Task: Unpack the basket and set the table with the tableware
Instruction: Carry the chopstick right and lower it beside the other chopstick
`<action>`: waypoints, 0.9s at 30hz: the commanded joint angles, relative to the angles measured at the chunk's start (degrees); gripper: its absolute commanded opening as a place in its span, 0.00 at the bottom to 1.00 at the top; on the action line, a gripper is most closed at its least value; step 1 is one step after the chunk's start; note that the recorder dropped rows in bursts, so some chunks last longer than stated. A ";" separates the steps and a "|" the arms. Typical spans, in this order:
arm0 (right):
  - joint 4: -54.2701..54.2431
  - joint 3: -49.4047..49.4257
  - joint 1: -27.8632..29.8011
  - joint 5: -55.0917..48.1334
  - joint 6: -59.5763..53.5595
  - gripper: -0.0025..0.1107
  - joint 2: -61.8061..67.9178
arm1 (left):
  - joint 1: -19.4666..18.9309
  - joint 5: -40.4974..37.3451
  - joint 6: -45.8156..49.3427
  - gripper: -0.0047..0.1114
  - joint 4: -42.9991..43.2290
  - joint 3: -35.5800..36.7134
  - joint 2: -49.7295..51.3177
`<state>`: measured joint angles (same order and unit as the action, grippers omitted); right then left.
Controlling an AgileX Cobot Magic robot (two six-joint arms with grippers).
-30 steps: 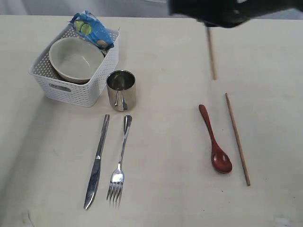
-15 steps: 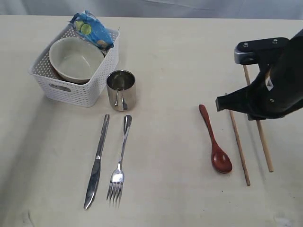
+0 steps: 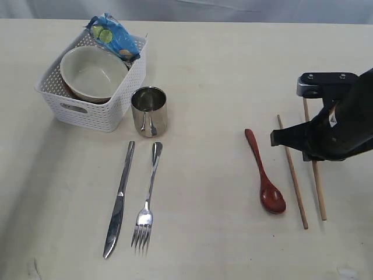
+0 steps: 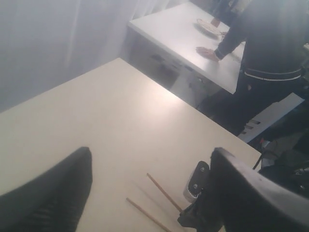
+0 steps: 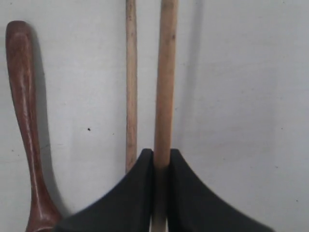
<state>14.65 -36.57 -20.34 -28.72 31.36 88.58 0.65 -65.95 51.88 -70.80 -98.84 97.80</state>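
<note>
We start at the chopstick (image 3: 319, 192) in the right gripper (image 5: 161, 164). The jaws are closed to a thin slit and pinch the stick partway along its length, so that wood juts out past the gripper on both sides in the exterior view. It runs parallel to the second chopstick (image 3: 291, 169), which lies flat on the counter (image 3: 204, 70) just beside it. We judge the hold is meant to lay the two side by side as a pair, as a place setting needs. We cannot tell whether the held stick already rests on the counter or hangs just over it. On the far side of the lying stick is the red spoon (image 3: 265, 175), near it but apart, its bowl end toward the lower edge of the exterior view.

Well apart, on the left half, the knife (image 3: 119, 198) and fork (image 3: 147, 198) lie side by side. The steel cup (image 3: 149, 111) stands upright just beside the basket (image 3: 87, 116). The basket holds the cream bowl (image 3: 93, 73), with a blue chip bag (image 3: 113, 35) leaning at one corner, so we judge the unpacking unfinished.

The left gripper (image 4: 149, 193) is outside the exterior view. Its own camera shows the jaws wide apart above the counter, with nothing held between them.
</note>
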 commanded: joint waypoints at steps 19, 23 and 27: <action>0.60 0.65 0.24 1.29 -1.41 0.04 4.32 | 0.05 0.00 -0.49 0.60 0.10 -0.15 -0.51; 0.60 0.65 0.24 1.43 -1.41 0.27 4.32 | 0.05 0.00 -0.49 0.60 0.10 -0.15 -0.51; 0.60 0.65 0.24 1.85 -1.18 0.37 4.32 | 0.05 0.00 -0.49 0.60 0.10 -0.15 -0.51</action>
<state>14.54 -35.98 -20.34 -26.94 30.21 92.85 0.65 -65.95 51.88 -70.68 -98.84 97.80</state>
